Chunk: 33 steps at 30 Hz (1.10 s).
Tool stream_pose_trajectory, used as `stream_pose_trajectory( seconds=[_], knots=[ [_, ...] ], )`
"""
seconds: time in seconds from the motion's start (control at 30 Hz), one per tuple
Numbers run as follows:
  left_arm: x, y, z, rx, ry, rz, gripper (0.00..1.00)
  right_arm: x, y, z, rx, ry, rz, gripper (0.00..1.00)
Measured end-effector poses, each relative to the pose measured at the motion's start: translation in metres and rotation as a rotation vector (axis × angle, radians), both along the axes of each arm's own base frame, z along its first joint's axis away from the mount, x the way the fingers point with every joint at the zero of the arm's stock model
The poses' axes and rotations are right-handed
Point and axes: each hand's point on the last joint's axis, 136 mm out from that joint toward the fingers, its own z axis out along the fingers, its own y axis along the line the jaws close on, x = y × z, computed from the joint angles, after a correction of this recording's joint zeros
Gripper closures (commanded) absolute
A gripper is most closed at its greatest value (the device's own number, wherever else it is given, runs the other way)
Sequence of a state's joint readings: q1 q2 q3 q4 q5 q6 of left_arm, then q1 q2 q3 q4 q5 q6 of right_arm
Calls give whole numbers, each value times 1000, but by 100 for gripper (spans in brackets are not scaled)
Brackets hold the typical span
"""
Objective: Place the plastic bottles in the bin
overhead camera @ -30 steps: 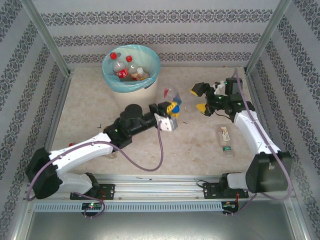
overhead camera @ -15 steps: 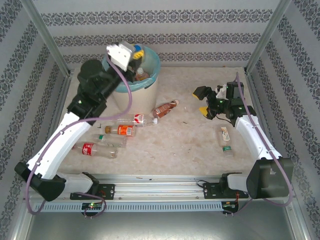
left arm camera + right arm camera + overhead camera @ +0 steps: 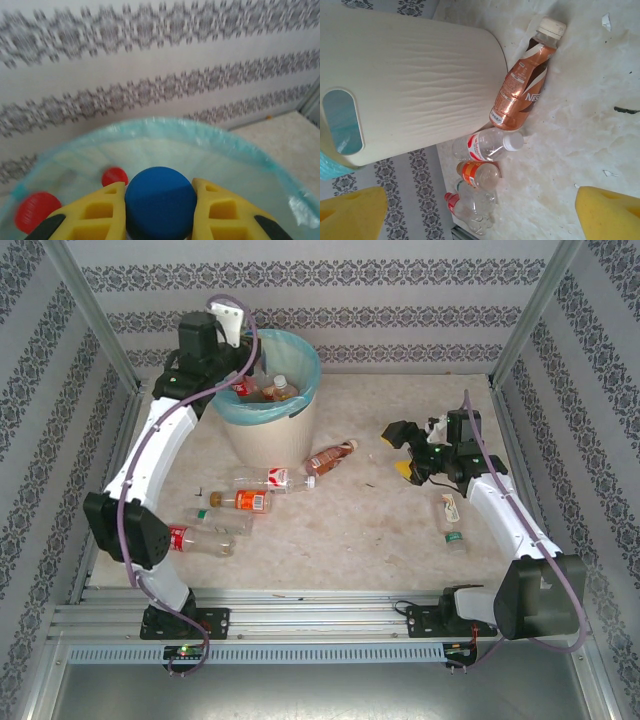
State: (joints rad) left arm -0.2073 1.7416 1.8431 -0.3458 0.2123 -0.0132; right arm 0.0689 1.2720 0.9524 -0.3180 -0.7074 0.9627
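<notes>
Since half a second ago, the left arm has been swung further to the back-left of the bin (image 3: pixel 272 436), while the bottles on the table (image 3: pixel 380 530) are left as they were.

The left gripper (image 3: pixel 159 202) is seen clamped on the blue cap (image 3: pixel 159 190) of a bottle, one yellow finger (image 3: pixel 102 212) pressed to each side of it. Directly beneath this gripper the bin's inside is seen, ringed by the blue-green bag (image 3: pixel 227 140) folded over the rim. Two red caps (image 3: pixel 36 210) of bottles already dropped in are seen below and to the left of the fingers. Beyond the gripper the patterned wall (image 3: pixel 150 50) is seen.

The right gripper (image 3: pixel 400 450) is held with its fingers spread wide and nothing between them; its yellow pads (image 3: pixel 610 215) are seen at the lower corners of its wrist view. Ahead of it a brown bottle (image 3: pixel 331 457) with a white cap is laid on the table, its base touching the bin's side. Further ahead, a clear white-capped bottle (image 3: pixel 487 145), an orange-labelled bottle (image 3: pixel 477 172) and a clear green-capped bottle (image 3: pixel 470 210) are laid close together. A red-labelled bottle (image 3: pixel 190 538) is laid beyond those, farthest from this gripper. Behind the right gripper, beside its forearm, a lone green-capped bottle (image 3: pixel 452 518) is laid.
</notes>
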Motion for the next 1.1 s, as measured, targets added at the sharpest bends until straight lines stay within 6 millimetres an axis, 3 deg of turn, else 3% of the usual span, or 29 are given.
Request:
stream_pose_trajectory(
  seconds=[0.13,0.3,0.57,0.6,0.67,0.7,0.8,0.9,0.97,1.1],
  knots=[
    [9,-6,-45,19,119,-19,100,-1,3,-1,-10,-5,9,5],
    [15,-8,-86,38,211,-25,100,0,7,-8,-21,7,25,5],
    [13,-12,-119,53,250,-53,100,-2,20,-20,-37,37,62,5],
    [13,-12,-121,58,253,-56,93,-1,21,-20,-39,38,64,5],
    [13,-12,-122,61,253,-58,54,-1,22,-19,-41,34,65,5],
    [13,-12,-122,64,251,-59,51,0,23,-18,-42,31,67,6],
    [12,-11,-121,67,253,-60,44,0,23,-17,-51,23,69,7],
    [9,-11,-109,62,223,-59,44,0,24,-18,-62,18,73,8],
    [1,-9,-92,51,184,-59,45,0,25,-15,-63,14,77,8],
    [-25,-6,-34,15,44,-71,48,-1,31,-10,-118,-29,94,8]
  ],
)
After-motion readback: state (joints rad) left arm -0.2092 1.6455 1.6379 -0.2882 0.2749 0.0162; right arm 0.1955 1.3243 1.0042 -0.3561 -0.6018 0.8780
